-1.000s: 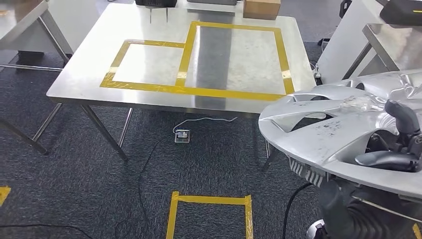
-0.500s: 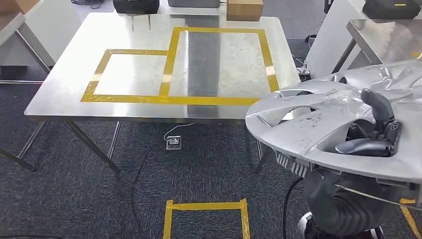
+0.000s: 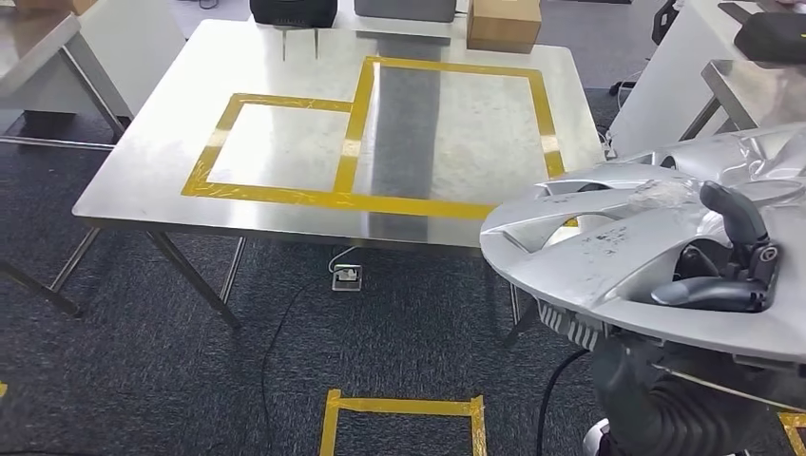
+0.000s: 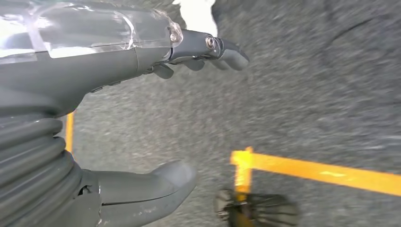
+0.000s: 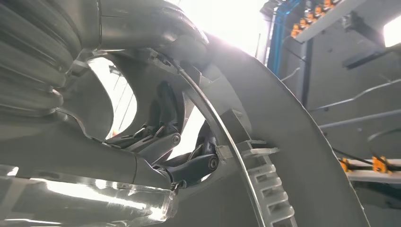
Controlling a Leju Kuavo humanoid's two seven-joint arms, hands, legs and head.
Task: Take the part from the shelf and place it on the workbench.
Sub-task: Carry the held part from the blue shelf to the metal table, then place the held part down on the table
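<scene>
1 hubcap (image 3: 608, 252) in right robot hand (image 3: 727, 275)

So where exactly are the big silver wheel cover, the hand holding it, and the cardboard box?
wheel cover (image 3: 608, 256): head view, on its silver face.
right hand (image 3: 732, 275): head view, on the dark fingers poking through the cover.
cardboard box (image 3: 504, 24): head view, on its front side.

The part (image 3: 608, 256) is shiny silver with small dark marks. The workbench (image 3: 285, 152) at 11 o'clock is silver with yellow tape (image 3: 356, 114) squares. The floor (image 3: 143, 380) is dark grey carpet. The box (image 3: 504, 24) is brown.
</scene>
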